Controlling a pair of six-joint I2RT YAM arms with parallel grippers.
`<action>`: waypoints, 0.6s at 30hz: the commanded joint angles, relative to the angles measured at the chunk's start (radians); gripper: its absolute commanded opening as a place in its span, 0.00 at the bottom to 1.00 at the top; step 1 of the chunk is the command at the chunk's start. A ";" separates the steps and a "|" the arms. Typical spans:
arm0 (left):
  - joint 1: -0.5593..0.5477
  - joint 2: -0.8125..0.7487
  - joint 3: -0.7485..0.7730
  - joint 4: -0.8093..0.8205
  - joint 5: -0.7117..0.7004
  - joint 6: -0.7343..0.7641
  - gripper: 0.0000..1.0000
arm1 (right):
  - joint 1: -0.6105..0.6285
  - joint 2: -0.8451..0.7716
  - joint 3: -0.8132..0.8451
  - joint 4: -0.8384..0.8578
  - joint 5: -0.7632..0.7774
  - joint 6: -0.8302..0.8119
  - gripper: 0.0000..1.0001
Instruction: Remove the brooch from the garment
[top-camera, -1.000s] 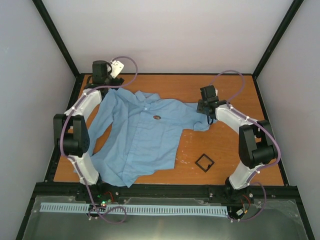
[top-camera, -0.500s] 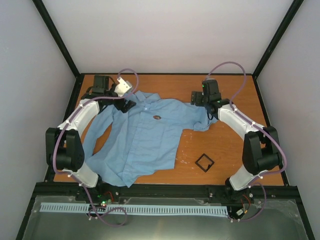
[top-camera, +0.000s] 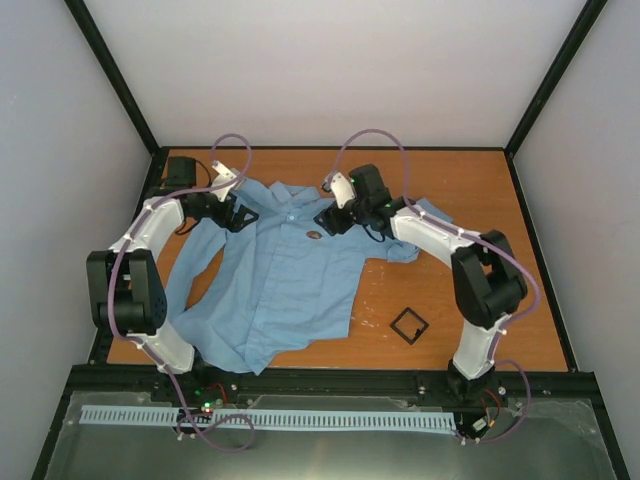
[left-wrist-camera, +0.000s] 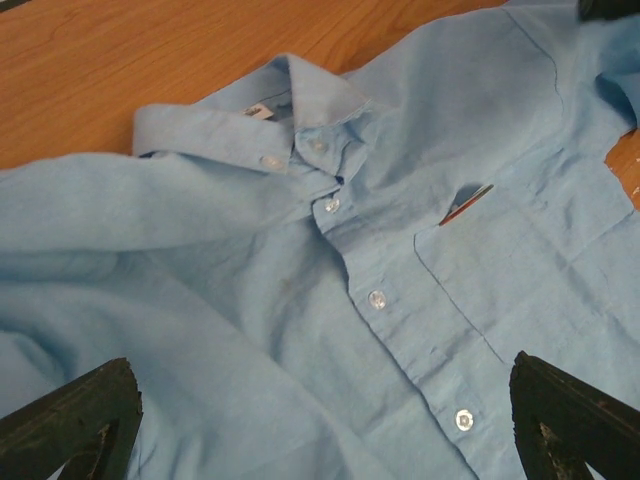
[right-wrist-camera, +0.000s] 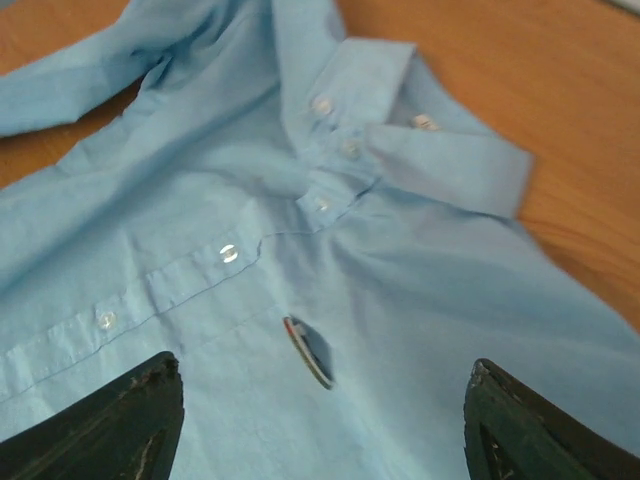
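Observation:
A light blue shirt (top-camera: 280, 270) lies spread on the wooden table. The brooch (top-camera: 314, 236), a tiny round disc, sits on the shirt's chest by the pocket edge. It shows edge-on in the left wrist view (left-wrist-camera: 466, 204) and in the right wrist view (right-wrist-camera: 308, 352). My right gripper (top-camera: 333, 219) is open just right of the brooch; in its wrist view the brooch lies between its fingertips (right-wrist-camera: 130, 425), a little ahead. My left gripper (top-camera: 238, 214) is open over the shirt's left shoulder near the collar (left-wrist-camera: 300, 95), holding nothing.
A small black hollow square frame (top-camera: 409, 325) lies on the bare wood right of the shirt's hem. Black rails (top-camera: 330, 378) edge the table, with white walls behind. A shirt sleeve (top-camera: 405, 245) lies under the right forearm.
My right gripper has swung left from the right sleeve to the chest, beside the brooch. My left gripper has come down from the far left corner onto the shirt's shoulder.

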 joint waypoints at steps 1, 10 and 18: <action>0.036 -0.051 0.019 -0.053 0.063 0.034 1.00 | 0.024 0.107 0.062 -0.038 -0.108 -0.127 0.73; 0.038 -0.072 0.015 -0.086 0.049 0.071 1.00 | 0.044 0.293 0.233 -0.179 -0.061 -0.248 0.54; 0.039 -0.061 0.017 -0.075 0.022 0.069 1.00 | 0.050 0.306 0.205 -0.144 -0.082 -0.257 0.45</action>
